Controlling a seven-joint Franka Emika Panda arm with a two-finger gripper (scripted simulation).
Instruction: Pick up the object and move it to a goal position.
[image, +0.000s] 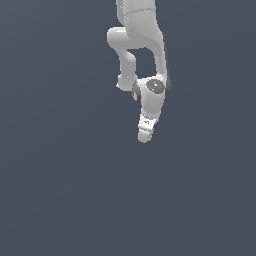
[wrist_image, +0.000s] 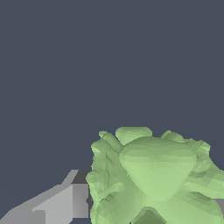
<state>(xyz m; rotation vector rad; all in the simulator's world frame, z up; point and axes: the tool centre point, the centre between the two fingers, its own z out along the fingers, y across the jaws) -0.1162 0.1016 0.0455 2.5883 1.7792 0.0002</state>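
Overall light: even and moderate in both views, with no glare and no blown highlights anywhere.
Background: a flat slate-blue field, uniform from edge to edge, carrying no visible cast shadow in the exterior view.
Arm shading: the white arm (image: 142, 50) is brightest on its faces toward the frame's left and darkens to grey along its right edge, so light seems to come from the upper left.
Wrist view shading: the green lump (wrist_image: 155, 177) shows soft facet-by-facet shading, paler on the broad central face, darker in the creases.
Sharpness: both renders are uniformly sharp, without blur; edges look slightly jagged, and no edge distortion appears.
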